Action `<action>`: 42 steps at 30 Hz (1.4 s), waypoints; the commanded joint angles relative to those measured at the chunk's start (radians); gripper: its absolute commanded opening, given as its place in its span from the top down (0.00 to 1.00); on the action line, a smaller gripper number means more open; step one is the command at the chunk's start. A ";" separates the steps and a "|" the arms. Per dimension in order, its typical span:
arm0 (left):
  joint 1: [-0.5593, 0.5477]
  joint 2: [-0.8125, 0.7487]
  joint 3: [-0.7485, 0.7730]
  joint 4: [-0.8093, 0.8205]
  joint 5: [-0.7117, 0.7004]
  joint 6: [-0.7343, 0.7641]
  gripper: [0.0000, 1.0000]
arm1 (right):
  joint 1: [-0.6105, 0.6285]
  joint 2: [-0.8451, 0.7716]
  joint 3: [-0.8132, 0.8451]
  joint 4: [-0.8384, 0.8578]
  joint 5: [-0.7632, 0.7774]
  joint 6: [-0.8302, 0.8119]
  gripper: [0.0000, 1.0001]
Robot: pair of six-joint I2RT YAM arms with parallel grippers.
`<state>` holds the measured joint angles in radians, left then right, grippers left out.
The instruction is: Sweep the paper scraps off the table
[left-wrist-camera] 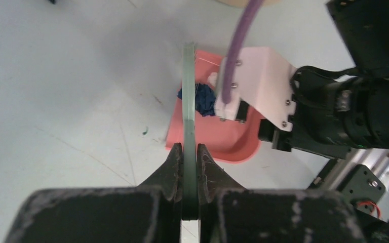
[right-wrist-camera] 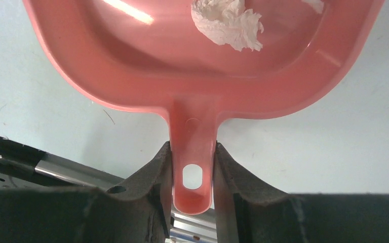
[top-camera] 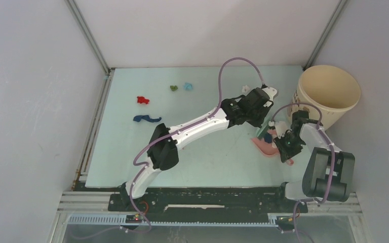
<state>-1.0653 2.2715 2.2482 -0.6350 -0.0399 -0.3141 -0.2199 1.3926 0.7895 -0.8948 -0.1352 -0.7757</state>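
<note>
My right gripper (right-wrist-camera: 192, 163) is shut on the handle of the salmon-pink dustpan (right-wrist-camera: 147, 66), which lies on the pale green table (top-camera: 126, 152) at the right (top-camera: 264, 147). A white scrap (right-wrist-camera: 227, 23) and a dark blue scrap (left-wrist-camera: 204, 99) lie in the pan. My left gripper (left-wrist-camera: 189, 152) is shut on the thin teal-green brush (left-wrist-camera: 188, 91), held edge-on over the pan's mouth (top-camera: 271, 123). Loose scraps lie at the far left of the table: red (top-camera: 142, 100), dark blue (top-camera: 147, 119), green (top-camera: 173, 88) and light blue (top-camera: 188, 86).
A large cream waste bin (top-camera: 328, 93) stands at the back right corner, just beyond the dustpan. Grey walls close in the table on three sides. A metal rail (top-camera: 207, 195) runs along the near edge by the arm bases.
</note>
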 commanded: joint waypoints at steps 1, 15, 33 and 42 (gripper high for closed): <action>0.035 -0.111 0.031 0.030 -0.130 0.006 1.00 | -0.016 0.007 0.028 0.063 -0.051 0.015 1.00; 0.088 0.038 0.088 0.332 -0.442 0.572 1.00 | -0.026 0.009 0.028 0.067 -0.071 0.019 1.00; 0.073 0.315 0.185 0.464 -0.107 1.157 1.00 | -0.027 -0.015 0.028 0.013 -0.092 0.020 1.00; -0.003 0.197 0.002 0.270 -0.132 1.146 1.00 | -0.027 -0.018 0.029 0.000 -0.102 0.035 1.00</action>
<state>-0.9871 2.6061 2.3390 -0.2493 -0.2062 0.8135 -0.2428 1.3926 0.7910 -0.8940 -0.2123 -0.7685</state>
